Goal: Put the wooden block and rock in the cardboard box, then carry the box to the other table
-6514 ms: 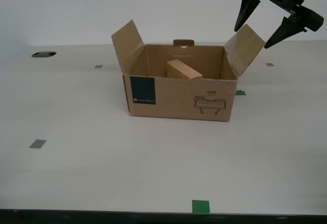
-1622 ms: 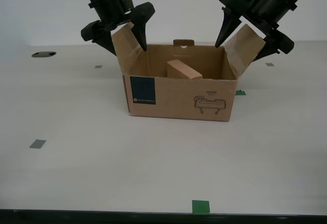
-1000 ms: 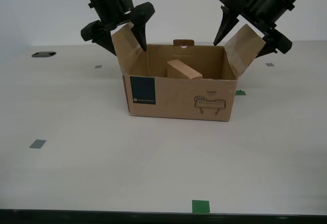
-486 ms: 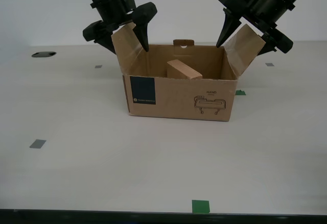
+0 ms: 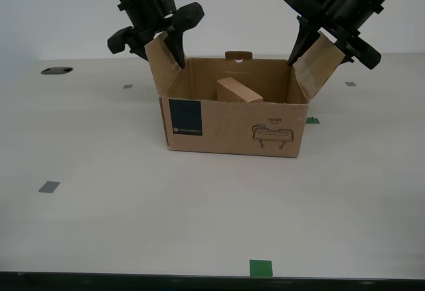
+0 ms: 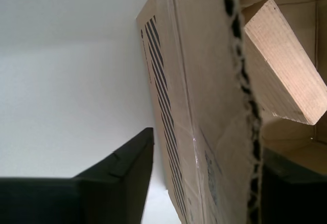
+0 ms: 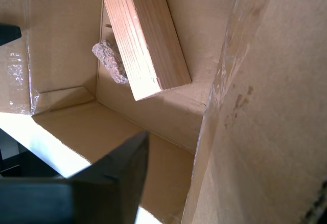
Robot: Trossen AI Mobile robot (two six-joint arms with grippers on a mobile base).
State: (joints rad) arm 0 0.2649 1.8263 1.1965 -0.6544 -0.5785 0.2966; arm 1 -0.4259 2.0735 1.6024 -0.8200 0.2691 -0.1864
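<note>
Smooth off-white table (image 5: 133, 224) bears one brown cardboard box (image 5: 232, 128), standing upright near the middle of the exterior view, flaps raised, dark teal label (image 5: 184, 117) on its front face toward the exterior view's left; two black arms reach down from above, one over the side flap at the exterior view's left, one over the side flap at the exterior view's right, each with its fingers astride the flap's upper edge; which arm carries which wrist camera cannot be told; my first gripper (image 7: 230, 173) has its jaws apart with a side flap between them, one finger inside the box with a clear gap to the cardboard, so no clamp is seen; my second gripper (image 6: 207, 147) likewise has its jaws apart about a flap, the outer finger clear of the printed outer face; the wooden block (image 5: 239, 92) lies inside the box, tilted, one end raised against the back wall; the rock (image 7: 110, 60) lies on the box floor, partly under the block and touching it, hidden in the exterior view; a green square (image 5: 261, 268) and a grey square (image 5: 48, 187) mark the table near its front edge, well apart from the box.
</note>
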